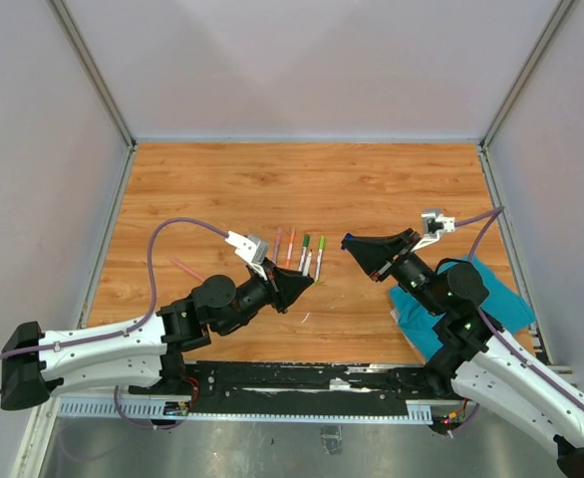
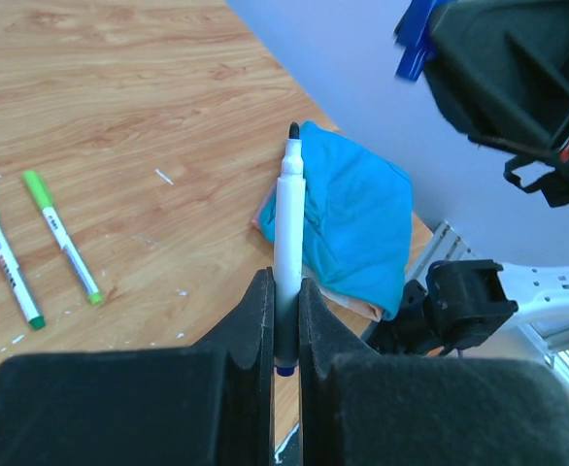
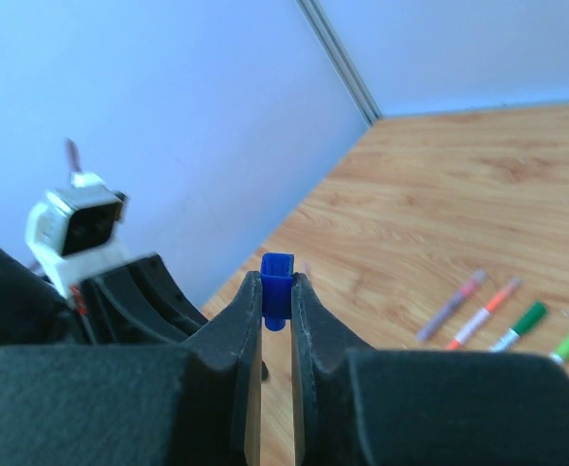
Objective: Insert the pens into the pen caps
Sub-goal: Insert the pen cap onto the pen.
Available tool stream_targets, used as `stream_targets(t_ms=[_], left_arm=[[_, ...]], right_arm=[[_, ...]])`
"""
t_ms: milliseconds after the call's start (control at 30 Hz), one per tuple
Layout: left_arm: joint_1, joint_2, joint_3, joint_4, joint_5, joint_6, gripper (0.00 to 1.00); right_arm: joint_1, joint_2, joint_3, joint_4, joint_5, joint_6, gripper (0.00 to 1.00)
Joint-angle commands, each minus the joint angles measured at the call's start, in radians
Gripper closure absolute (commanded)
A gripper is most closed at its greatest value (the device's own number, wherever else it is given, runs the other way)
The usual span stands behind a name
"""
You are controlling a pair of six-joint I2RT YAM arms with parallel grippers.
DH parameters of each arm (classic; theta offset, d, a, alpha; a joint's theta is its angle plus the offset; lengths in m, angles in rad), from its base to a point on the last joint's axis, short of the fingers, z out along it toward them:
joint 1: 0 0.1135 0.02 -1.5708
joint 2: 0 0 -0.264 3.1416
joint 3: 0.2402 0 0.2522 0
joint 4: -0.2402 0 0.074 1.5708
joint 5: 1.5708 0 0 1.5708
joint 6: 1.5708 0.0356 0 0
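My left gripper [image 2: 284, 283] is shut on a pen [image 2: 287, 209] with a white barrel and a dark blue end; its bare dark tip points up and away. My right gripper [image 3: 277, 293] is shut on a dark blue pen cap [image 3: 277, 277], whose open end sticks out past the fingertips. In the top view the left gripper [image 1: 312, 282] and right gripper [image 1: 345, 241] face each other a short gap apart above the table. Purple [image 1: 277, 243], orange [image 1: 290, 247], dark green [image 1: 304, 252] and light green [image 1: 319, 256] pens lie side by side behind the grippers.
A pink pen [image 1: 185, 269] lies alone at the left of the wooden table [image 1: 302, 179]. A teal cloth [image 1: 491, 299] lies at the right, partly under the right arm. Grey walls close in the table on three sides.
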Motion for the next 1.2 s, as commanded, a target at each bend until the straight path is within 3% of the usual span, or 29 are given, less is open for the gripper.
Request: stream_targets(t_ms=[0, 300, 633, 1167], left_arm=[[-0.014, -0.012, -0.036, 0.120, 0.049, 0.041, 1.00], [-0.014, 0.014, -0.036, 0.161, 0.125, 0.064, 1.00], [-0.014, 0.021, -0.033, 0.171, 0.119, 0.079, 1.00], [-0.014, 0.024, -0.033, 0.172, 0.118, 0.083, 0.99]], right_arm=[[-0.006, 0.008, -0.022, 0.239, -0.025, 0.085, 0.99], [-0.005, 0.097, -0.042, 0.406, -0.087, 0.184, 1.00], [-0.006, 0.158, -0.059, 0.449, -0.122, 0.291, 0.99], [-0.006, 0.158, -0.053, 0.341, -0.153, 0.288, 0.99]])
